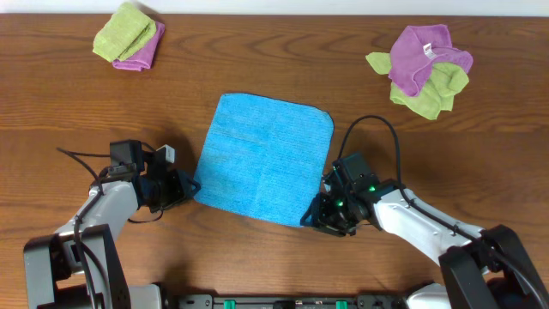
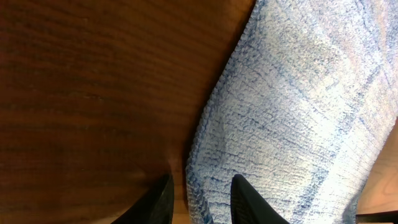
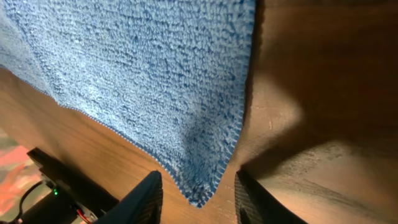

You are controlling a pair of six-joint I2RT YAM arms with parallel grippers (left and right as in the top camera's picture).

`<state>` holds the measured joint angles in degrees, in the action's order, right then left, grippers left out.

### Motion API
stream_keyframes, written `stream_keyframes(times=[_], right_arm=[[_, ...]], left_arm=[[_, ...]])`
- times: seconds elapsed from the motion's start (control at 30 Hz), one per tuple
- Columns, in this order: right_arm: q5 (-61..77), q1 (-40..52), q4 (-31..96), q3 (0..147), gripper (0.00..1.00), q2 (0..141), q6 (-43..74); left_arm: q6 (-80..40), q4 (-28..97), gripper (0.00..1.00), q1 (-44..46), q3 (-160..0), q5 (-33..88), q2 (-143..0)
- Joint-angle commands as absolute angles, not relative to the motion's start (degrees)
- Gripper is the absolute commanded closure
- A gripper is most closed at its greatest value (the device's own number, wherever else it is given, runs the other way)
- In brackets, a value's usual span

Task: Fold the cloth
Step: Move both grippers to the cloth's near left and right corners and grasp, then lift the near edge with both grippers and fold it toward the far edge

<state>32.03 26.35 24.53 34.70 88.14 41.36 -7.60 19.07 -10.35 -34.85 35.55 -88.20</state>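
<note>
The left hand (image 1: pixel 185 185) sits low at the near left corner of the blue cloth (image 1: pixel 262 159). Its two fingers (image 2: pixel 159 200) are apart, and the corner lies between them, not pinched. The right hand (image 1: pixel 314 216) is at the near right corner. Its fingers are apart too, with the corner's tip in the gap. The cloth lies flat and spread out in the middle of the brown worktop (image 1: pixel 69 103). A green and purple heap (image 1: pixel 129 36) sits at the far left, and a second heap (image 1: pixel 425 69) sits at the far right.

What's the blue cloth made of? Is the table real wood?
The blue cloth looks like soft microfibre: fuzzy loops and a stitched edge show up close. The table looks like smooth brown wood with wavy grain, though it could be a wood-look coating.
</note>
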Motion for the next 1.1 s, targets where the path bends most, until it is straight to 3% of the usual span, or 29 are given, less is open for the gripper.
stream_keyframes(times=[0.0, 0.13, 0.23, 0.3, 0.67, 0.87, 1.07], right_arm=[[25.7, 25.9, 23.9, 33.3, 0.68, 89.7, 41.8], [25.7, 25.9, 23.2, 33.3, 0.80, 89.8, 41.8], [25.7, 25.9, 22.7, 33.3, 0.99, 89.8, 42.4], [25.7, 25.9, 22.7, 33.3, 0.99, 89.8, 42.4], [26.8, 25.9, 24.5, 35.2, 0.99, 88.3, 40.5], [20.2, 25.9, 34.1, 42.0, 0.99, 82.7, 38.0], [17.1, 24.1, 37.4, 46.5, 0.99, 80.2, 36.8]], left_arm=[[-7.3, 19.3, 0.68, -10.5, -34.5, 35.4, -88.8], [-7.9, 19.6, 0.70, -10.3, -34.5, 36.2, -88.8], [-8.3, 19.9, 0.82, -9.4, -34.5, 37.6, -88.8], [-9.3, 20.1, 0.94, -8.9, -34.5, 37.6, -88.8], [-9.5, 20.9, 0.94, -8.6, -34.6, 44.2, -88.8], [-10.7, 20.9, 0.94, -8.6, -37.3, 51.1, -88.7], [-10.8, 19.0, 0.94, -5.9, -42.2, 50.6, -88.7]])
